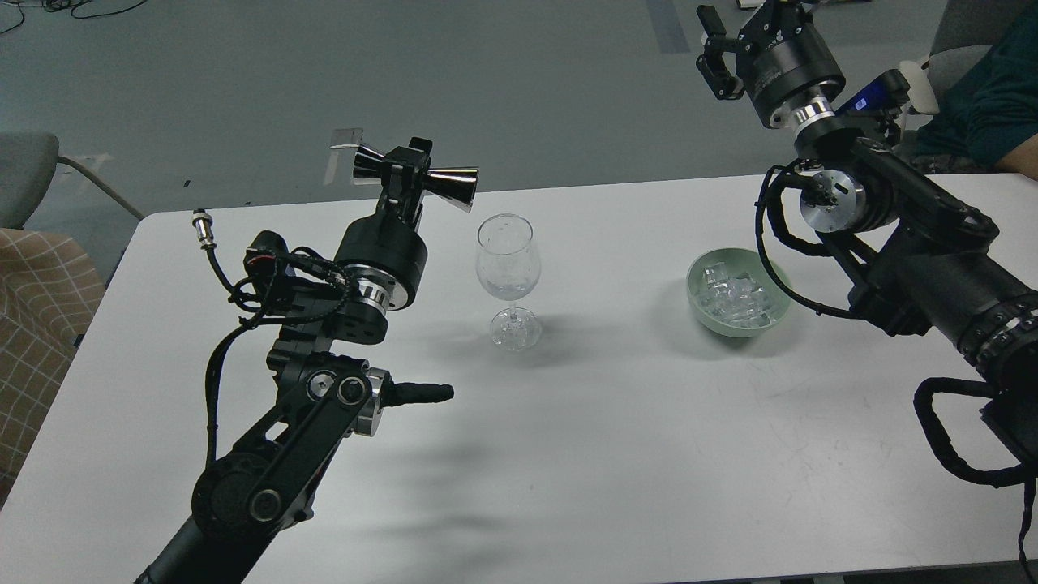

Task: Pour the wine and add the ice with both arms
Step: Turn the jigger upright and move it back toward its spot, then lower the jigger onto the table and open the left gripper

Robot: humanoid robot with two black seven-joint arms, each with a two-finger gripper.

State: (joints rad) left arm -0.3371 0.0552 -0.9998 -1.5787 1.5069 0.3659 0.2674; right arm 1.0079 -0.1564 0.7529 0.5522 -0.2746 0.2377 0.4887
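Observation:
My left gripper [408,172] is shut on a shiny metal jigger [452,185], held on its side above the table, up and left of the wine glass rim. The clear wine glass [508,268] stands upright mid-table. No stream of wine shows; a little clear liquid glints low in the bowl of the glass. Clear ice cubes [734,294] fill a pale green bowl [697,280] to the right of the glass. My right gripper [734,40] is raised high beyond the table's far edge, above the bowl, open and empty.
The white table [608,422] spans the view. A person in a dark teal top [993,97] sits at the far right corner. A grey chair [28,166] and checked fabric [40,300] are at the left edge.

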